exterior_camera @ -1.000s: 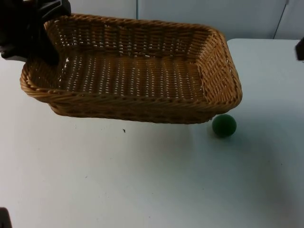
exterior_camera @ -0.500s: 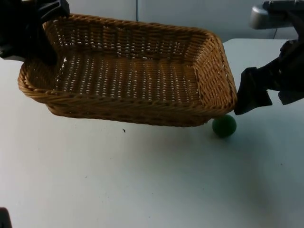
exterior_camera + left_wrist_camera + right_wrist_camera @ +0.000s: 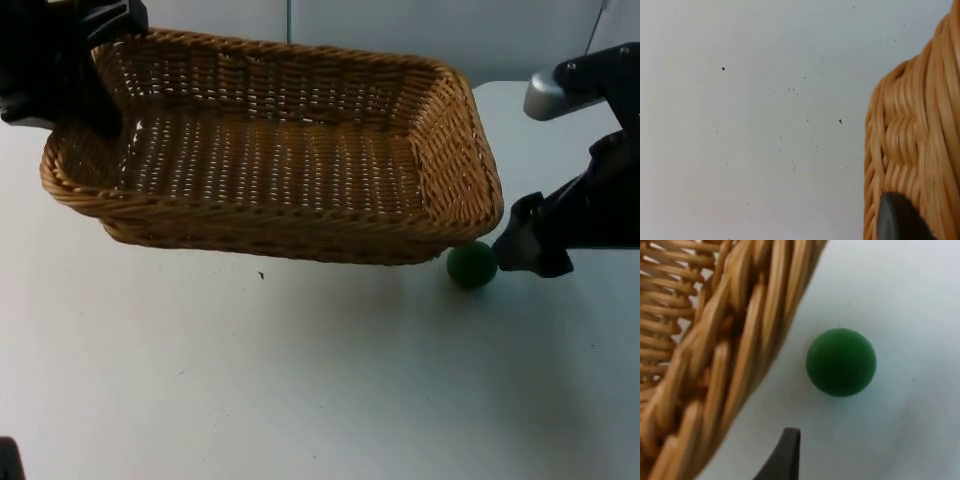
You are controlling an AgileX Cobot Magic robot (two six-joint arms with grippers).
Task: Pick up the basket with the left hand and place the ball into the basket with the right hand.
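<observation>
A green ball (image 3: pixel 471 265) rests on the white table (image 3: pixel 300 380).

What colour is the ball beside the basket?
Dark green; the ball shows best in the right wrist view, lying by the basket.

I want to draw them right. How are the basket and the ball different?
The basket is woven, tan and long with corners; the ball is smooth, green and round. The basket is far bigger than the ball. The left tool holds the basket up at one end; the ball lies on the table, beside the right tool.
</observation>
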